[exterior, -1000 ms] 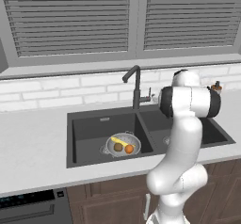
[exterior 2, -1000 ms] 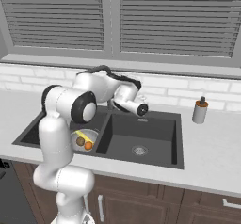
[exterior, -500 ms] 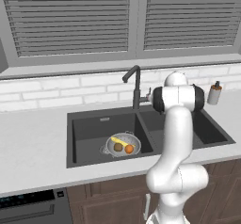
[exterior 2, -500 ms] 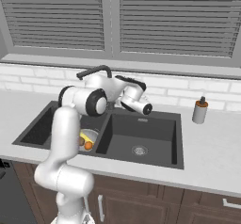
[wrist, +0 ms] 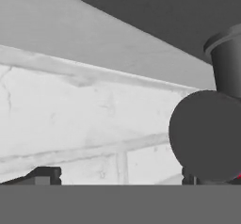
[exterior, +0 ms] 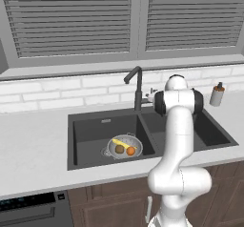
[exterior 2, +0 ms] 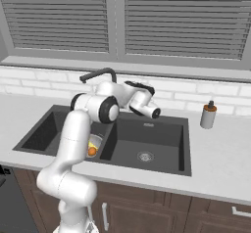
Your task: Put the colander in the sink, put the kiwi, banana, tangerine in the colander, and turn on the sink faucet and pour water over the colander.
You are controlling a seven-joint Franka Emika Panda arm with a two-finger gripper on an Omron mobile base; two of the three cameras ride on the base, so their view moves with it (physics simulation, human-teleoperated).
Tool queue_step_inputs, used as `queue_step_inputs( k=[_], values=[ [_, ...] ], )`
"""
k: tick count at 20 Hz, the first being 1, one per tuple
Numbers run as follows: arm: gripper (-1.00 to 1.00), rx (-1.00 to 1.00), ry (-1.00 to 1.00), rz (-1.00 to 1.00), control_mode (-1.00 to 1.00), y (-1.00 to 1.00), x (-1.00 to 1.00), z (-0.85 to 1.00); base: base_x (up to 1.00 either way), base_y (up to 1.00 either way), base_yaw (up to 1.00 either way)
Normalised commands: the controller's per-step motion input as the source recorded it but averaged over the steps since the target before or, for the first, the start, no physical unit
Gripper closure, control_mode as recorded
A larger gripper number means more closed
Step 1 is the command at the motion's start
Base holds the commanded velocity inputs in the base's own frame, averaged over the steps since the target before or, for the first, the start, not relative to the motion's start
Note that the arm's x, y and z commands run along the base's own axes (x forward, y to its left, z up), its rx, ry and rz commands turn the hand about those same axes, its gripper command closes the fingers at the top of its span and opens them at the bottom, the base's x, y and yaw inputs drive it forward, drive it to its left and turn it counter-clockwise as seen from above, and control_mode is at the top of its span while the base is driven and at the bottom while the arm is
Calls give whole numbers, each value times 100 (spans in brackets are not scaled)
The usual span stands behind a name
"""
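The colander (exterior: 125, 147) sat in the left basin of the sink (exterior: 106, 124), with the banana (exterior: 122, 143), kiwi (exterior: 119, 149) and tangerine (exterior: 130, 150) inside it. The sink faucet (exterior: 137, 83) stood behind the divider between the basins. A soap bottle (exterior: 217, 95) stood on the counter (exterior: 33, 140), right of the sink, near the wall.

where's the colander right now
The colander sits on the floor of the sink's left basin in the left base view, holding the banana, kiwi and tangerine, below the faucet.
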Motion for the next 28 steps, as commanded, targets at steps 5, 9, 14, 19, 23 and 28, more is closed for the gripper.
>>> queue_step_inputs(
  k=[5, 9, 14, 19, 23, 28],
  values=[
    [100, 0, -4, -1, -100, 14, 45, 0, 0, 0, 0],
    [100, 1, -11, -14, -100, 7, 28, 0, 0, 0, 0],
    [100, 8, -8, -11, -100, -30, 34, 0, 0, 0, 0],
    [100, 16, -2, 0, -100, -98, 43, -6, 0, 0, 0],
    [100, 17, 0, -7, -100, -100, 44, -28, 0, 0, 0],
    [100, 11, 0, -24, -100, -100, 50, -34, 0, 0, 0]
  ],
)
